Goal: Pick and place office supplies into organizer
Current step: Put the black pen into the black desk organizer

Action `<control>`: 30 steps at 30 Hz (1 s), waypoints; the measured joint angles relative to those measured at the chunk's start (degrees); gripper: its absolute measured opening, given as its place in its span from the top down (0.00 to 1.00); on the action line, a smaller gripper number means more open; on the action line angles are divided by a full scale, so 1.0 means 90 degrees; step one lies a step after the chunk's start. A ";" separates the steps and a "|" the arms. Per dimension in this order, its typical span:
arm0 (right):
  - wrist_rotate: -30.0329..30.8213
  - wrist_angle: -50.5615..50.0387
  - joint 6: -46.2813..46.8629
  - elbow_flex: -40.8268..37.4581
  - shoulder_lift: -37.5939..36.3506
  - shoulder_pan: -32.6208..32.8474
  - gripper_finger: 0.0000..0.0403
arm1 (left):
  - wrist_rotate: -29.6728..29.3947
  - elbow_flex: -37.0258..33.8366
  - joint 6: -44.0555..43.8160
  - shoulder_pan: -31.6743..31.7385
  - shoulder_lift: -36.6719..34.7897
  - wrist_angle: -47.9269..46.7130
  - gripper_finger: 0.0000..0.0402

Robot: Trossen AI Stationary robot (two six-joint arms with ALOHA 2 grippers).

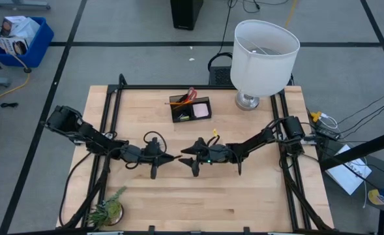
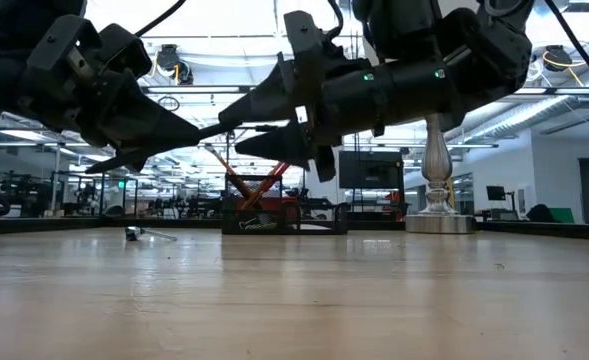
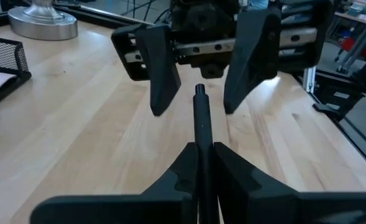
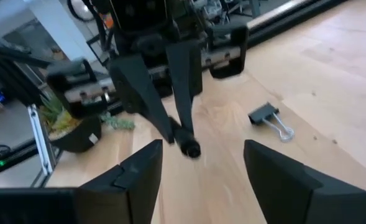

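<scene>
Left wrist view: the left gripper (image 3: 199, 165) pinches a slim black pen (image 3: 201, 121), its tip between the right gripper's (image 3: 195, 74) spread fingers, above mid-table. The right wrist view alone shows a black binder clip (image 4: 268, 118) lying on the wood. The black mesh organizer (image 1: 190, 108) sits near the far edge.

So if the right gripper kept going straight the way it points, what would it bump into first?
Most likely the black pen that the left gripper is holding out toward it. The right gripper is open, and the pen's tip seems lined up with the gap, though depth is hard to judge.
</scene>
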 joint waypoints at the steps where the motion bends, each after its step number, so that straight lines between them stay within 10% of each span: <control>1: 0.0000 0.0047 -0.0002 0.0010 0.0000 -0.0018 0.47 | -0.0001 0.0000 0.0002 0.0001 0.0000 0.0000 0.92; 30: -0.0181 -0.0174 -0.0115 0.0189 0.0000 -0.0143 0.87 | 0.0179 0.0000 -0.0043 0.0219 -0.0002 0.0000 0.92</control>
